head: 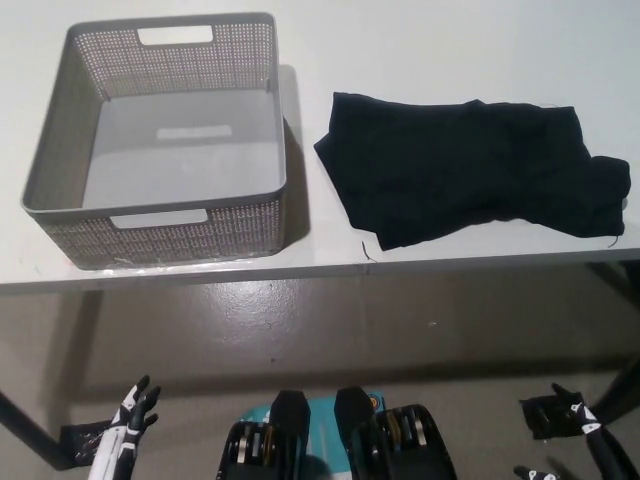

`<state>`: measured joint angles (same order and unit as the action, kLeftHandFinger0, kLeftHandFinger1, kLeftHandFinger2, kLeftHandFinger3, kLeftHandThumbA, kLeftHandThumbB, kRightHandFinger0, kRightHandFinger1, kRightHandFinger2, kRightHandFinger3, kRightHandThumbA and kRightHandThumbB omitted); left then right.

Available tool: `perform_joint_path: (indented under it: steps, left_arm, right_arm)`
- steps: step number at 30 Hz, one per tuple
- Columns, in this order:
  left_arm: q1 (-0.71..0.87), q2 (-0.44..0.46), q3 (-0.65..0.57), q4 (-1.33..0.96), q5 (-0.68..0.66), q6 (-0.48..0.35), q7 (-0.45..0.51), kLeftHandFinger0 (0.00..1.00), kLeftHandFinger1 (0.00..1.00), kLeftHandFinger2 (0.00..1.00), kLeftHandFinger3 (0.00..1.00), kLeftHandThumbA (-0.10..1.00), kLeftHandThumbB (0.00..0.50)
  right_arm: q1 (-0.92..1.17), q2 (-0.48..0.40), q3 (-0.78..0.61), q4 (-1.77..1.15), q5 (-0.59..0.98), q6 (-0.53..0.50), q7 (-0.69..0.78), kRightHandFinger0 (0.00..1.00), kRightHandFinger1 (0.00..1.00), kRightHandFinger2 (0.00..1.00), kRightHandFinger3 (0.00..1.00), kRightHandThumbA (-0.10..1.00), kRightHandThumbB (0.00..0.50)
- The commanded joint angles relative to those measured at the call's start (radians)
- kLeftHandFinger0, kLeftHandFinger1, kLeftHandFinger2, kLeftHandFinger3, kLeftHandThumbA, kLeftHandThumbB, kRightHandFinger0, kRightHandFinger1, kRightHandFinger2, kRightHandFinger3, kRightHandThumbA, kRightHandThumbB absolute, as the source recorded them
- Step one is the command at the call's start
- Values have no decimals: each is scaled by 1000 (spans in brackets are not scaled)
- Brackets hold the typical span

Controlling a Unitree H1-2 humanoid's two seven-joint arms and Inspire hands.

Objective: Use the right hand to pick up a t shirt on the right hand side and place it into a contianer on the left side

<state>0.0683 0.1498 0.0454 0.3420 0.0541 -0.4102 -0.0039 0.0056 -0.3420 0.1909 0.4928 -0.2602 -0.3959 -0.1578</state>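
Fingers (140, 400) spread, both hands empty | one t shirt (470, 170) | one container (160, 140)

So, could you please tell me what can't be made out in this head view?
- Right hand: cut by the bottom edge; dark on dark, grip unclear.
- Left hand: wrist cut by the bottom edge.
- T-shirt: crumpled and black; folds, front or back unreadable.
- Basket: near inner wall hidden by its own rim.

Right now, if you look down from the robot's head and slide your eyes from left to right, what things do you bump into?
White left hand → grey basket → black t-shirt → black right hand.
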Motion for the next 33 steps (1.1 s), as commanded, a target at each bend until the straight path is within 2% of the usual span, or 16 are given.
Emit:
perform_joint_path:
  steps: [1, 2, 6, 7, 9, 11, 16, 19, 22, 29, 31, 33]
  left_arm:
    - [-14, 16, 9, -9, 9, -60, 23, 980, 990, 953, 1000, 1000, 220]
    - [-14, 18, 10, -10, 5, -60, 21, 985, 997, 957, 1000, 1000, 215]
    - [-20, 22, 9, -9, 4, -60, 9, 995, 1000, 960, 1000, 1000, 209]
    - [-20, 23, 9, -11, 6, -60, 10, 985, 1000, 963, 1000, 1000, 213]
    - [-27, 26, 7, -6, 6, -60, 10, 974, 990, 961, 1000, 1000, 217]
    - [-38, 28, 7, -3, 5, -60, 8, 969, 983, 959, 1000, 1000, 222]
    - [-38, 31, 9, -5, 7, -60, 8, 980, 1000, 954, 1000, 1000, 222]
    - [-46, 32, 9, 1, 5, -60, 7, 973, 996, 959, 1000, 1000, 215]
    - [-42, 33, 7, -4, 4, -60, 2, 983, 1000, 975, 1000, 1000, 218]
    - [-47, 38, 3, 1, 7, -60, 3, 973, 987, 967, 1000, 1000, 210]
    - [-44, 38, 2, -3, 2, -60, -3, 982, 993, 980, 1000, 1000, 202]
    - [-45, 38, 1, 0, 4, -60, -3, 982, 992, 981, 1000, 1000, 216]
  right_arm:
    - [4, 25, -65, -125, -72, -41, -109, 1000, 1000, 1000, 1000, 1000, 301]
    - [5, 46, -81, -170, -105, -10, -144, 1000, 1000, 1000, 1000, 990, 338]
    - [-1, 90, -125, -237, -243, -3, -267, 1000, 1000, 1000, 1000, 928, 365]
    - [-9, 101, -135, -256, -262, 11, -284, 1000, 1000, 1000, 1000, 885, 375]
    - [-27, 132, -159, -334, -331, 83, -320, 1000, 1000, 1000, 1000, 899, 444]
    - [-67, 152, -178, -393, -391, 141, -336, 1000, 1000, 1000, 1000, 883, 488]
    - [-152, 156, -182, -448, -483, 220, -324, 1000, 1000, 1000, 1000, 843, 500]
    - [-246, 145, -180, -477, -506, 282, -266, 1000, 1000, 1000, 1000, 787, 500]
    - [-294, 146, -177, -498, -508, 319, -228, 1000, 1000, 1000, 1000, 777, 500]
    - [-409, 137, -154, -485, -521, 348, -205, 1000, 1000, 1000, 1000, 683, 500]
    - [-443, 129, -146, -473, -524, 353, -195, 1000, 1000, 1000, 1000, 680, 500]
    - [-459, 124, -139, -465, -533, 358, -192, 1000, 1000, 1000, 1000, 709, 500]
